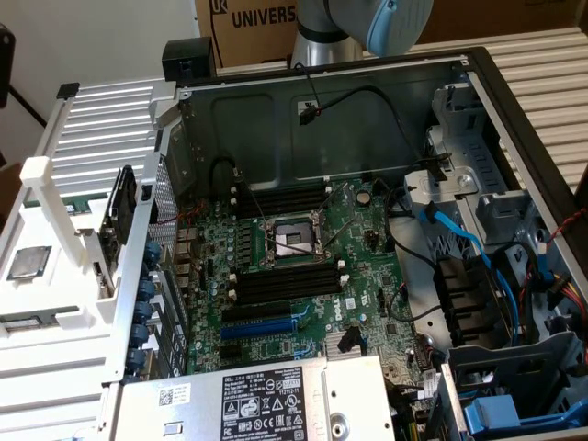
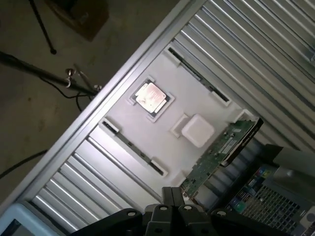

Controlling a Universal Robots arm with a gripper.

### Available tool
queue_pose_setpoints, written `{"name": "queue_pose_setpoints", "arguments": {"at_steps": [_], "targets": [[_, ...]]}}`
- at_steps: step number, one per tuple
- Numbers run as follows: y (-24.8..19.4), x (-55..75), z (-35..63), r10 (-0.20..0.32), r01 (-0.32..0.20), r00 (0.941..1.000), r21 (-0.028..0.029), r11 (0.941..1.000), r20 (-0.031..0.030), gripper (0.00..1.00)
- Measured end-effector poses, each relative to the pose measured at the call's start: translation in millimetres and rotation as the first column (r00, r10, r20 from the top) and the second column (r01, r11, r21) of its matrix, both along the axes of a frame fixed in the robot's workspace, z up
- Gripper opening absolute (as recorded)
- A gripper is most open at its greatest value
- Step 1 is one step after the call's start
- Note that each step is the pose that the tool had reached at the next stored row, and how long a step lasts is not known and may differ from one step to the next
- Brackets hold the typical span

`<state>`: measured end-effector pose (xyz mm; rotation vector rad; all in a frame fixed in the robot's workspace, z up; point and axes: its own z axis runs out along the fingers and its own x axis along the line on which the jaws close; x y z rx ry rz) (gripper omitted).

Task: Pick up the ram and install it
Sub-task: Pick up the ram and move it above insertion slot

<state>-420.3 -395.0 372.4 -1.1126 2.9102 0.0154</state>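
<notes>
The ram (image 2: pixel 219 155), two thin sticks, stands on edge in a white fixture (image 2: pixel 177 83) on the ribbed table. In the exterior view the ram (image 1: pixel 84 208) sits at the left, outside the open computer case, beside a white post (image 1: pixel 41 175). My gripper (image 2: pixel 172 196) hangs high above the fixture. Its dark fingers are shut together with nothing between them, and it is well apart from the ram. The arm's grey and blue joint (image 1: pixel 377 18) shows behind the case.
Inside the case lies the green motherboard (image 1: pixel 358 230) with black memory slots with white clips (image 1: pixel 285 280), a processor socket (image 1: pixel 289 241) and a blue expansion slot (image 1: pixel 262 323). Drive bays and blue cables (image 1: pixel 459 234) crowd the exterior view's right. A processor chip (image 2: pixel 150 97) rests on the fixture.
</notes>
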Motion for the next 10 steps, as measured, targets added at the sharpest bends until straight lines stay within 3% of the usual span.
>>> {"name": "queue_pose_setpoints", "arguments": {"at_steps": [4,7,8,10], "targets": [[0.0,0.0,-0.2,0.074,-0.074,0.9973,0.0001,0.9973,0.0001,0.10],[0.0,0.0,-0.2,0.128,-0.128,0.9917,0.0001,0.9917,0.0002,0.10],[0.0,0.0,-0.2,0.146,-0.146,0.9893,0.0001,0.9893,0.0001,0.10],[0.0,0.0,-0.3,0.218,-0.218,0.9760,0.0001,0.9760,0.0001,0.10]]}}
